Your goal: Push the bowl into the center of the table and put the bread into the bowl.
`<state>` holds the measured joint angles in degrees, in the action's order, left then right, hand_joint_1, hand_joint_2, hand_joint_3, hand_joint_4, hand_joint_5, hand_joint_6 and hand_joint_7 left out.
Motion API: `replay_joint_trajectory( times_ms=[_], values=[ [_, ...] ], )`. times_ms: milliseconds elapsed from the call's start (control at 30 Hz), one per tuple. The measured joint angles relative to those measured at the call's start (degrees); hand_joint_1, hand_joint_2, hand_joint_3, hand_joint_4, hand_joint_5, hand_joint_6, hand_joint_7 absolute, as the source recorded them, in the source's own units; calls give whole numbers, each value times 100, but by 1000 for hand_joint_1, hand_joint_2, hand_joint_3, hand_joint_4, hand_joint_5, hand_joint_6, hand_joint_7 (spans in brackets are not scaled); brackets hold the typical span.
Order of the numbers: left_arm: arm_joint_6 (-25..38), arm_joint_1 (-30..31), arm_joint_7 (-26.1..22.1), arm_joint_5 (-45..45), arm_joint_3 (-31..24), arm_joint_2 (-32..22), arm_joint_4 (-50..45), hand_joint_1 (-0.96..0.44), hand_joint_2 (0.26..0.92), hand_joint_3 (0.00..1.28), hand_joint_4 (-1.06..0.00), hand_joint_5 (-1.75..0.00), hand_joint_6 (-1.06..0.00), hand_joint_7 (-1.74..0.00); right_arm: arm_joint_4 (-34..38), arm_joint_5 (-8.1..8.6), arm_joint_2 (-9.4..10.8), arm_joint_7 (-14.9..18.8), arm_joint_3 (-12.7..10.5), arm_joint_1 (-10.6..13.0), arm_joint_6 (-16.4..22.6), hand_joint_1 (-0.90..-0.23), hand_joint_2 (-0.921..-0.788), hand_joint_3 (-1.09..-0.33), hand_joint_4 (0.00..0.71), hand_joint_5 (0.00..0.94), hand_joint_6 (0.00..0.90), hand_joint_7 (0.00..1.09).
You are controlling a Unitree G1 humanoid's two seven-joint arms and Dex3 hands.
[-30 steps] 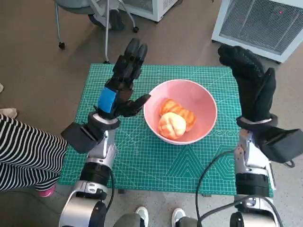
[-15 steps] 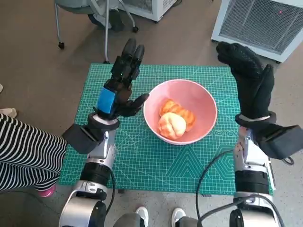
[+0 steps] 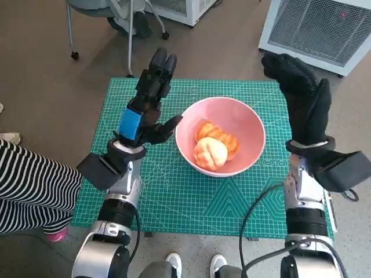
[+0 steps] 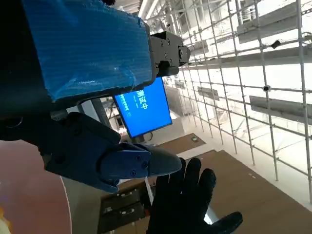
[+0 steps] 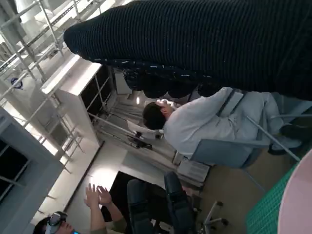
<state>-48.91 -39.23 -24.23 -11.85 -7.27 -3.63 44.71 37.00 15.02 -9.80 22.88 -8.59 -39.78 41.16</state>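
head view: bread [image 3: 213, 147] sits in the pink bowl [image 3: 250, 125] mid-surface, unmoved. my left hand [image 3: 148, 107] and right hand [image 3: 298, 92] flank it, fingers spread, holding nothing, seemingly no higher than a second ago.

A green cutting mat [image 3: 174, 197] covers the table, with a white grilled unit [image 3: 324, 29] beyond it.

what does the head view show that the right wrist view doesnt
Only the head view shows the orange and cream bread lying inside the pink round bowl, the blue-taped left robot hand open beside the bowl, and a striped sleeve. Only the right wrist view shows a seated person in a pale shirt and raised hands. Both share the black-gloved right robot hand, the green cutting mat and the bowl's rim.
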Motion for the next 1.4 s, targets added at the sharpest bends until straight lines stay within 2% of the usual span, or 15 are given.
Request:
replay_joint_trajectory(
  times_ms=[333, 900, 1400],
  values=[
    [-45, -13, 58, 75, -13, -62, 8, -701, 921, 416, 1, 1, 1, 1, 236, -173, 67, -4, 30, -76, 40, -709, -921, -703, 138, 0, 52, 358],
    [-122, -33, 122, 226, -9, -187, 121, -703, 921, 439, 1, 1, 1, 1, 384, -185, 112, -4, 54, -106, 50, -691, -921, -729, 131, 0, 42, 361],
    [-154, -143, 95, 236, -9, -282, 208, -710, 921, 433, 1, 1, -2, -1, 248, -184, 130, -4, 96, -100, 12, -710, -921, -735, 132, 1, 42, 369]
  ],
)
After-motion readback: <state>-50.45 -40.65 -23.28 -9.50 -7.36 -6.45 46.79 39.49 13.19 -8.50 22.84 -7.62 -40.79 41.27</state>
